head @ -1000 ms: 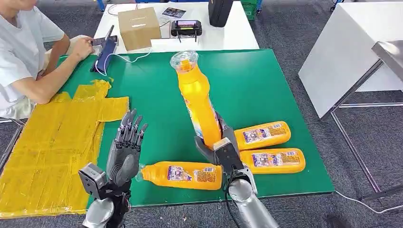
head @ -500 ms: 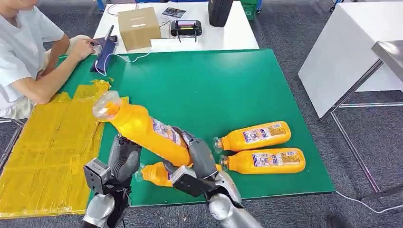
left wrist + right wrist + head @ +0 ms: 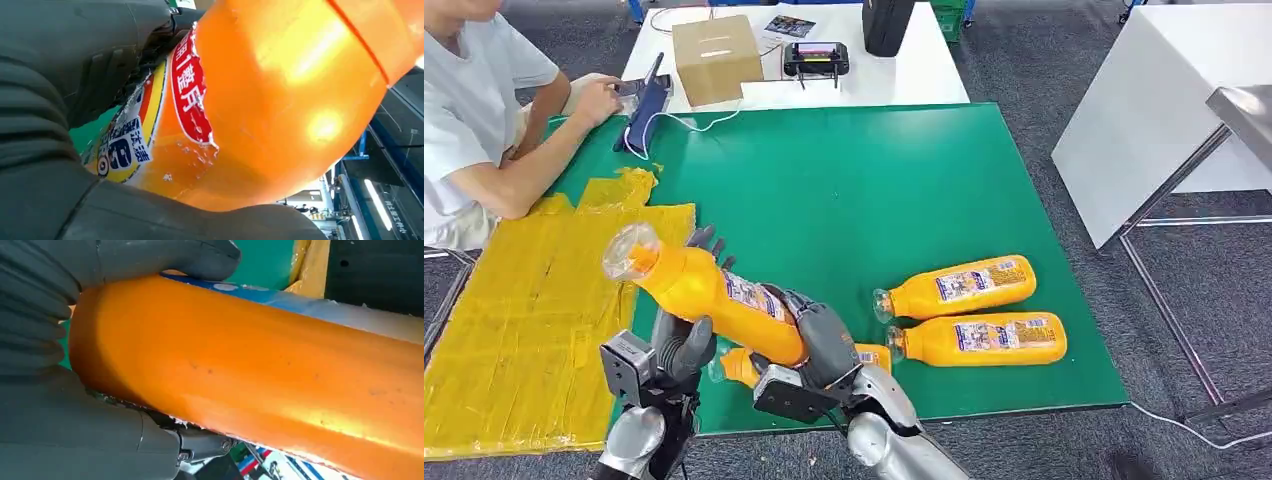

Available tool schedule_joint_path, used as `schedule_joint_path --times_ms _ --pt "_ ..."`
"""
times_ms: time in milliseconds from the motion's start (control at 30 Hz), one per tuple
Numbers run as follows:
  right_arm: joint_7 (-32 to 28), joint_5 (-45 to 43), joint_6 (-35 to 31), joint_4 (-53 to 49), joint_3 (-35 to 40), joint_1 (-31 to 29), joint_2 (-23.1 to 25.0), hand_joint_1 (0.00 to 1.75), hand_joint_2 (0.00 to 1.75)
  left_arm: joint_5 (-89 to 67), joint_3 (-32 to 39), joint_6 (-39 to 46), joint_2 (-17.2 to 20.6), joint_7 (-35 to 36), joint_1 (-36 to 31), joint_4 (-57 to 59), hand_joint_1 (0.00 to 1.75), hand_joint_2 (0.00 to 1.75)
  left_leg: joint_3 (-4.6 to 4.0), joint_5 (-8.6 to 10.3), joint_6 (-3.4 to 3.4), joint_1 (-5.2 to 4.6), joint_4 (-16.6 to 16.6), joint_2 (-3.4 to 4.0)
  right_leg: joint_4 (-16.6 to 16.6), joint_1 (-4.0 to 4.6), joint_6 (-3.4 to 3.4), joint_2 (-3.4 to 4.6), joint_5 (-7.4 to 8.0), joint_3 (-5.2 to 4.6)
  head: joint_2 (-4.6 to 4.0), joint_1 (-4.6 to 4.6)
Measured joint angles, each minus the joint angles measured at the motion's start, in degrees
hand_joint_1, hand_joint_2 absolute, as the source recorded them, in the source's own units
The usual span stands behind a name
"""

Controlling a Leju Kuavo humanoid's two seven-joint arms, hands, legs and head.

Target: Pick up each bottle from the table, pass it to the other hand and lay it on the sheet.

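Note:
My right hand (image 3: 819, 345) grips the base of an orange bottle (image 3: 709, 290), tilted with its clear cap end up toward the yellow sheet (image 3: 524, 300). My left hand (image 3: 686, 345) lies under and behind the bottle's middle, its fingers (image 3: 704, 240) standing straight up past it, not wrapped around. In the left wrist view the bottle's label (image 3: 190, 95) shows between the fingers and thumb. The right wrist view shows my right hand (image 3: 45, 405) wrapped around the orange body (image 3: 250, 375). Another bottle (image 3: 742, 366) lies on the green table below both hands. Two more bottles (image 3: 959, 285) (image 3: 984, 338) lie to the right.
A person (image 3: 474, 120) sits at the table's far left corner, an arm resting beside the sheet. A dark device with a cable (image 3: 649, 110) lies near them. A cardboard box (image 3: 714, 55) and a controller (image 3: 816, 58) stand on the white table behind. A white bench (image 3: 1144, 100) stands to the right.
My right hand has swung the bottle from upright over mid-table down and left, across to my left hand. The left hand's fingers now stand behind the bottle.

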Motion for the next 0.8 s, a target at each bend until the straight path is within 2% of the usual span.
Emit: schedule_joint_path --times_ms 133,167,200,800 --pt "0.5 -0.1 2.5 1.6 0.8 -1.1 0.2 1.75 1.75 0.2 0.2 0.0 0.0 0.0 0.1 0.0 0.00 1.75 0.00 0.00 0.00 0.00 0.0 0.00 0.0 0.00 0.00 0.00 0.00 -0.02 0.00 0.00" --pt "0.5 0.1 2.7 2.0 1.0 -1.3 0.3 1.75 1.75 0.2 0.4 0.0 0.1 0.0 0.2 0.1 0.61 1.75 0.00 0.00 0.00 0.00 0.0 0.00 0.0 0.00 0.00 0.00 0.00 -0.02 0.00 -0.02" --pt "0.5 0.2 2.8 2.2 1.2 -1.5 0.3 1.75 1.75 0.2 0.4 0.0 0.1 0.0 0.2 0.1 1.75 1.75 0.00 0.00 0.00 0.00 0.0 0.00 0.0 0.01 0.00 0.00 0.00 -0.01 0.00 -0.02" --pt "0.7 0.2 3.3 2.8 1.8 -2.1 0.2 1.75 1.75 -0.7 0.8 2.3 0.1 -0.8 0.1 0.5 1.75 1.75 0.00 0.00 0.00 0.01 0.0 0.00 0.0 0.01 0.00 0.00 0.00 -0.02 0.00 -0.02"
